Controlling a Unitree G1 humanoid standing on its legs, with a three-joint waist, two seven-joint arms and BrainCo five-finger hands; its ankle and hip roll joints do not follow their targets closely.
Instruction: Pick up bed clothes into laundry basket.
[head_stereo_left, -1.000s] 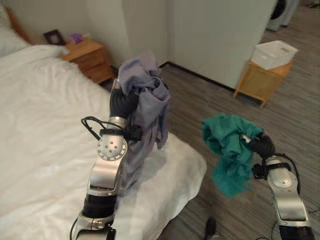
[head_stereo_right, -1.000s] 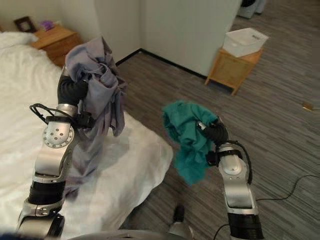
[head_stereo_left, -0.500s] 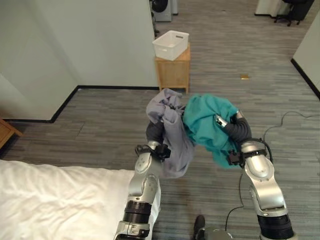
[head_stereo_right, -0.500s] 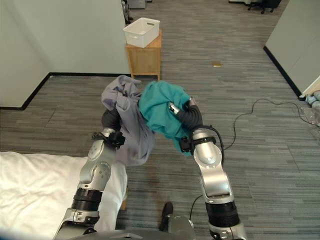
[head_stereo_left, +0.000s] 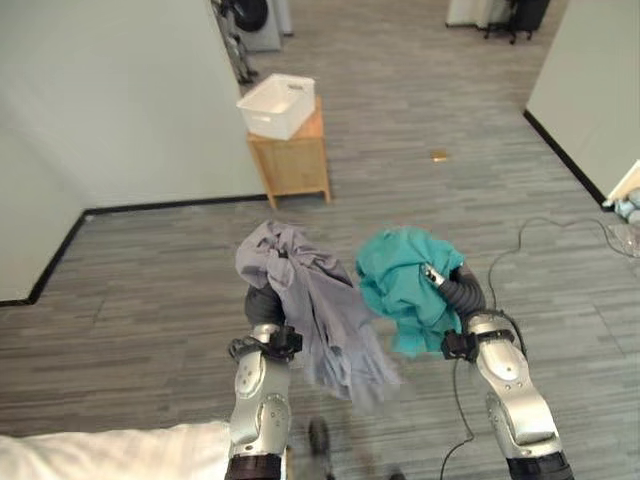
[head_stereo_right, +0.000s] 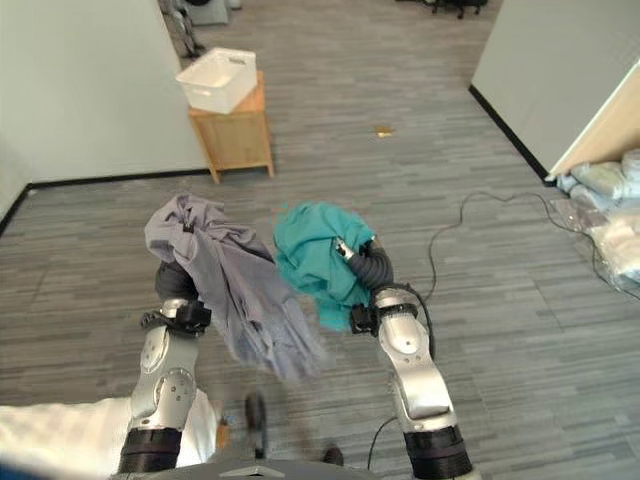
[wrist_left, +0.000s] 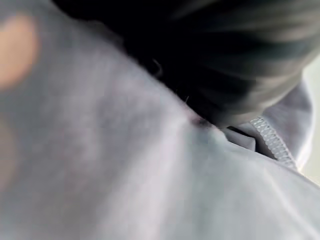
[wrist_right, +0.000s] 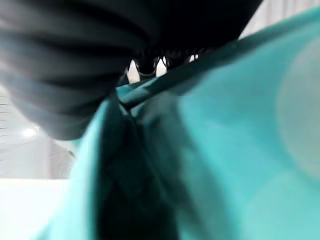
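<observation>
Grey-lilac cloth, a crumpled garment, hangs from the left hand at the centre of the left eye view. It is bunched over the top of that hand and trails down toward the lower middle of the frame, above the wood-look floor. The left hand's fingers are buried under the fabric, so whether they are curled on it cannot be told; its wrist view shows the dark cover with grey cloth and a stitched hem lying right against it.

Just to the right of the grey one, a teal garment is heaped over the right hand, whose dark ribbed wrist pokes out at the cloth's right edge. A metal fingertip shows on top of the cloth, but its other fingers are hidden inside the folds, and their state cannot be told; its wrist view shows teal cloth pressed close past the dark cover. The two bundles hang side by side, close together but apart.

At the upper left of the frame a white laundry basket sits on a small wooden stand by the wall, well apart from both garments. A white bed corner shows at the lower left.
</observation>
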